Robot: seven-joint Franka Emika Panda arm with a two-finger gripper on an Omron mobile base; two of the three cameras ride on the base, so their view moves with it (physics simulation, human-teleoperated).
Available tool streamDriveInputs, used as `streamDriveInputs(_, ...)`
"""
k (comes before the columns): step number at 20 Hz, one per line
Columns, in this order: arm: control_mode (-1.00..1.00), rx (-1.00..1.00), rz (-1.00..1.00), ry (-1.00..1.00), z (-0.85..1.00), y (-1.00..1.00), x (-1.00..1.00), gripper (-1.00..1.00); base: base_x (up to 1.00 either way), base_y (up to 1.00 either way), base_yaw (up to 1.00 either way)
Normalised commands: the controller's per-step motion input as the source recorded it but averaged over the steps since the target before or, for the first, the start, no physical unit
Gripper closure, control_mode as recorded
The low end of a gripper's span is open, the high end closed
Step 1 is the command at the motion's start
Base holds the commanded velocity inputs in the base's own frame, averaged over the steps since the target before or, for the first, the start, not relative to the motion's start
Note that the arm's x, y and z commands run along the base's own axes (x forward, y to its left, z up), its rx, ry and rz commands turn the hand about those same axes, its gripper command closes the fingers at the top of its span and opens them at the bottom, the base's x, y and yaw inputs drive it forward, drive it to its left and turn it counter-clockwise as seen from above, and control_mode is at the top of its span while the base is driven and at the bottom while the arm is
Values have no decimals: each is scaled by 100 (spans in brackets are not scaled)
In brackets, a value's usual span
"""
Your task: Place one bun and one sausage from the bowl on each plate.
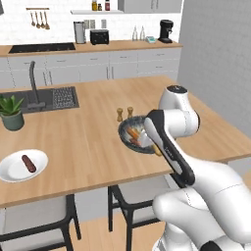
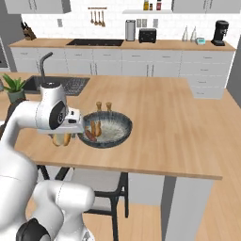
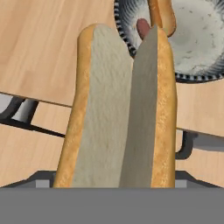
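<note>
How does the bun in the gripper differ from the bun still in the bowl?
The held bun hangs in the gripper over the counter's near edge, outside the dark bowl; the other bun lies inside the bowl beside a sausage. The held bun shows its split white inside; the bowl bun shows mainly crust. Both are golden-brown.

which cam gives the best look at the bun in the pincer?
Hand view: the split bun shows large, both halves and crust clear. Right base view shows part of it hanging below the wrist. Left base view gives a sliver past the forearm.
</note>
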Motion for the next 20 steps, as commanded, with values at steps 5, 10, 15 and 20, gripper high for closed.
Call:
streamDriveInputs(5, 100, 0, 0, 0, 0, 0, 0, 100, -6, 100, 0)
streamDriveInputs(10, 100, 0, 0, 0, 0, 0, 0, 100, -8, 100, 0)
streamDriveInputs(15, 100, 0, 0, 0, 0, 0, 0, 100, 0, 100, 2)
streamDriveInputs(20, -100, 0, 0, 0, 0, 7, 6, 100, 4, 68, 1)
